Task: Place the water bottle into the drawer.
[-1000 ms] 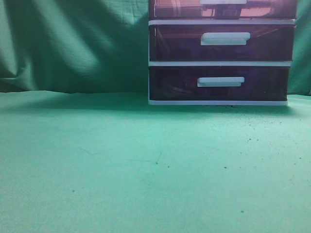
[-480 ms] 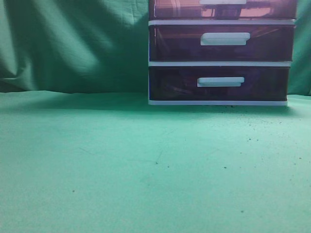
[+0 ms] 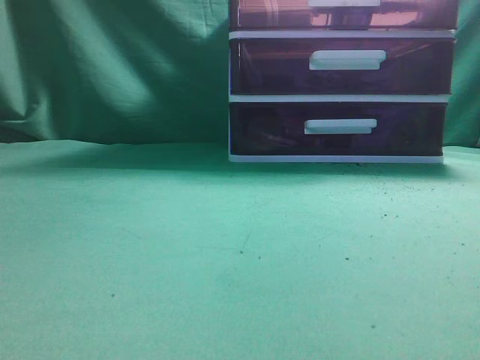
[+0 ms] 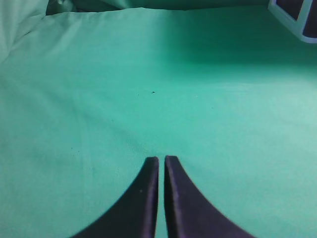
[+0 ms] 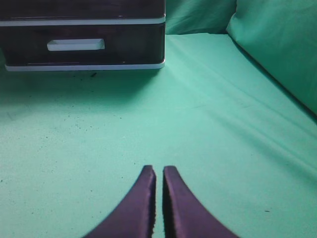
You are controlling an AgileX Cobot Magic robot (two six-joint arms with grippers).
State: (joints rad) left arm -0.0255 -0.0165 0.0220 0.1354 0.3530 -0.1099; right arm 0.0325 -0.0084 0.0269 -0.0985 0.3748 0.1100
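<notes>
The reddish-brown drawer (image 3: 270, 13) shows only as a strip at the top edge of the exterior view, closed, in the white-framed unit (image 3: 341, 98). The water bottle is not in any view. My left gripper (image 4: 161, 158) is shut and empty above bare green cloth. My right gripper (image 5: 159, 168) is shut and empty above the cloth, well in front of the unit's bottom drawer (image 5: 119, 47). Neither gripper shows in the exterior view.
Two darker purple drawers (image 3: 341, 66) (image 3: 337, 129) with white handles sit below the reddish one, both closed. A corner of the unit (image 4: 297, 20) shows top right in the left wrist view. Green cloth (image 3: 187, 247) covers the table and backdrop.
</notes>
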